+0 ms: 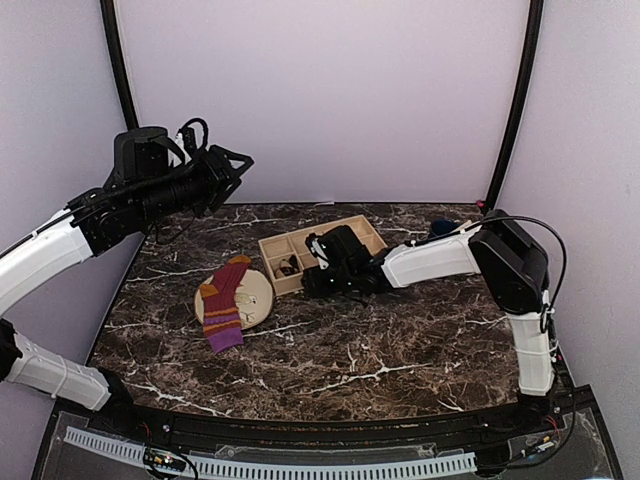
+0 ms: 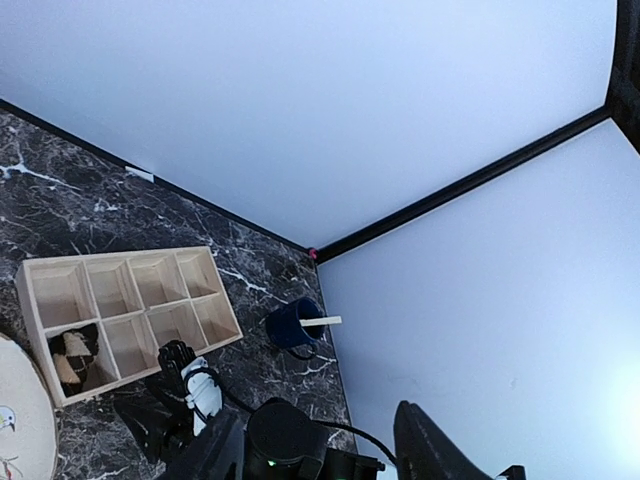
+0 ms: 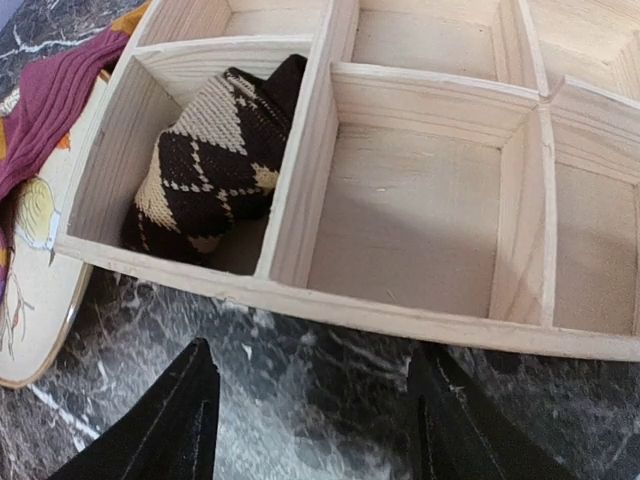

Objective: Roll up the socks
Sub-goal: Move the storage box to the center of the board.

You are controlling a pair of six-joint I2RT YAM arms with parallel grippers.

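Soft, limp purple sock (image 1: 226, 302) lies across plate (image 1: 258, 296) left of desk centre, likely best pinched at one end; argyle sock (image 3: 215, 165) sits bundled in tray (image 3: 400, 322) near-left compartment; left end effector (image 1: 234, 166) and right end effector (image 3: 310, 352) both part open, empty.

You see the wooden tray (image 2: 130, 300): the argyle sock (image 2: 72, 358) sits bunched in its lower-left compartment, a blue cup (image 2: 292, 325) stands near its right end, the plate (image 2: 15, 400) by its left corner.

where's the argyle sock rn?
Right wrist view: argyle sock sits in the tray's near-left corner compartment, next to the plate, just beyond the open right gripper.
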